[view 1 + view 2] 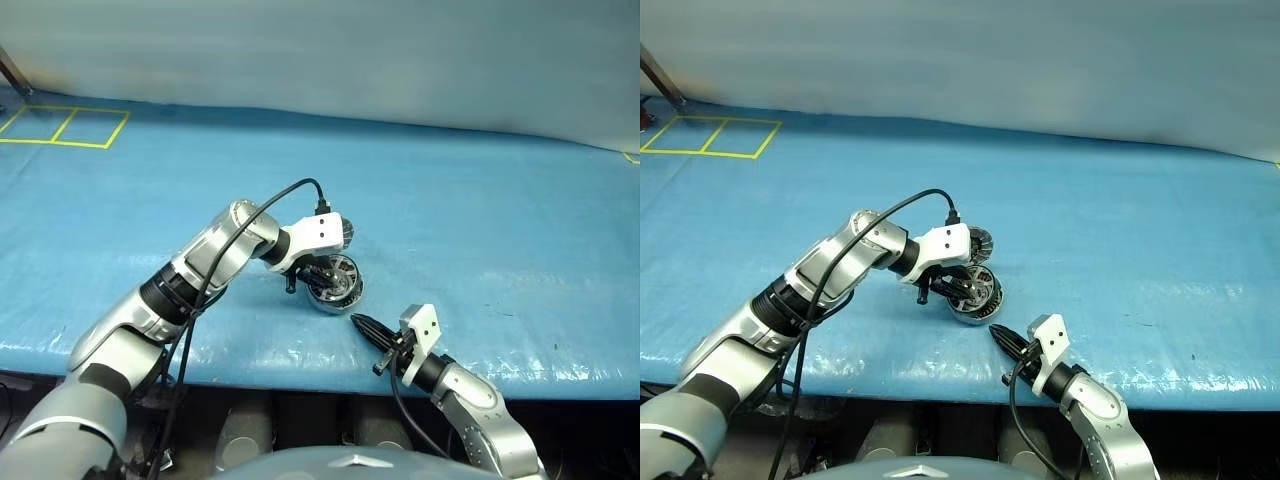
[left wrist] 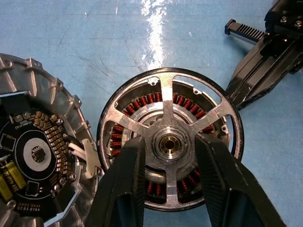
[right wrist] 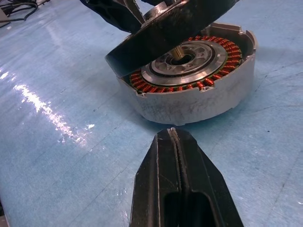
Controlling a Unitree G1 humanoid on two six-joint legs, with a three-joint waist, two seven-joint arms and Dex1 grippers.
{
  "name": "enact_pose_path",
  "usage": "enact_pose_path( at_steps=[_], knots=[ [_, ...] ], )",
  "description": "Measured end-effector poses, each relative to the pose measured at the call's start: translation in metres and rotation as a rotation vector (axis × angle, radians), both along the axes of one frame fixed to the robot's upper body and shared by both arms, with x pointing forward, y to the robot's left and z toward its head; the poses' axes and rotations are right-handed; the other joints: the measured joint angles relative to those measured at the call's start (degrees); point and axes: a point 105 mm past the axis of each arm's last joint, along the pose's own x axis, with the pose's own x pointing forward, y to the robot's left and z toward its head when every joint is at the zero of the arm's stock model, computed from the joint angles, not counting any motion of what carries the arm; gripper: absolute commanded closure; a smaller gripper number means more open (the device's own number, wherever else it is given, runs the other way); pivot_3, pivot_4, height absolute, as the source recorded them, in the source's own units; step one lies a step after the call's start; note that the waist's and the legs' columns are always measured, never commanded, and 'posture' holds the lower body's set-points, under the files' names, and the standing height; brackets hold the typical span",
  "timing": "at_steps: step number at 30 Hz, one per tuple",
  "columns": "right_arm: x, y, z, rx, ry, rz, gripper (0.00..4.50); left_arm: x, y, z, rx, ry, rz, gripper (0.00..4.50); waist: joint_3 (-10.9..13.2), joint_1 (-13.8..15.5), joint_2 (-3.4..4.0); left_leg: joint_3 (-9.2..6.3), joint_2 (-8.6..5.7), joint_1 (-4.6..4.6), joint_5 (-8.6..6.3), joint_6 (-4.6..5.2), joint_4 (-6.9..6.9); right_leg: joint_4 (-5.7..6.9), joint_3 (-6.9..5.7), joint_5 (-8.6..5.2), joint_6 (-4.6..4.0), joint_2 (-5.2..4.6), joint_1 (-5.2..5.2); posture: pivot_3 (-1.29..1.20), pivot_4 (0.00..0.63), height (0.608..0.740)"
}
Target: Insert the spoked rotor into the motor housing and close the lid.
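My left gripper (image 2: pixel 168 141) is shut on the spoked rotor (image 2: pixel 164 97), with one black finger on each side of its silver hub. The rotor (image 3: pixel 165 33) hangs tilted over the motor housing (image 3: pixel 199 97), one edge low against the copper windings and the other raised. The housing (image 1: pixel 338 292) sits on the blue table near its front edge. The lid (image 2: pixel 35 156) stands open beside the housing, its circuit-board face showing. My right gripper (image 1: pixel 360 323) rests shut just in front of the housing, tips pointing at it and apart from it.
A blue sheet (image 1: pixel 480 230) covers the table, whose front edge runs just under my right gripper. Yellow tape squares (image 1: pixel 65 127) mark the far left corner. A black cable (image 1: pixel 262 205) loops from my left wrist.
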Motion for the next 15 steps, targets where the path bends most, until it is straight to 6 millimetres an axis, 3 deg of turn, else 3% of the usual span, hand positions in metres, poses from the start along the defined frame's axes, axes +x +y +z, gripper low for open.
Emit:
enact_pose_path(
  at_steps=[6, 7, 15],
  knots=[
    [0.0002, -0.0005, -0.0008, -0.008, 0.000, -0.002, 4.50, 0.0000, 0.0005, 0.0005, 0.015, -0.006, -0.010, 3.20, 0.00, 0.00, 0.00, 0.00, 0.00, 0.00, 0.00, 0.00, 0.00, 0.01, 0.00, 0.00, 0.00, 0.01, 0.00, 0.00, 0.150, 0.740],
    [0.0003, -0.0005, -0.0008, -0.009, 0.000, -0.003, 4.50, 0.0001, 0.0004, 0.0004, 0.018, -0.007, -0.012, 2.48, 0.00, 0.01, 0.00, 0.00, 0.00, 0.00, 0.00, 0.00, 0.00, 0.01, 0.00, 0.00, 0.00, 0.01, 0.00, 0.00, 0.150, 0.740],
    [0.0003, -0.0008, -0.0013, -0.013, 0.002, -0.004, 4.50, -0.0007, -0.0009, -0.0002, 0.019, 0.000, -0.012, 0.02, 0.00, 0.06, 0.00, -0.01, 0.00, -0.01, 0.00, 0.00, 0.00, 0.01, 0.00, 0.00, 0.00, 0.00, 0.00, 0.00, 0.150, 0.740]
  ],
)
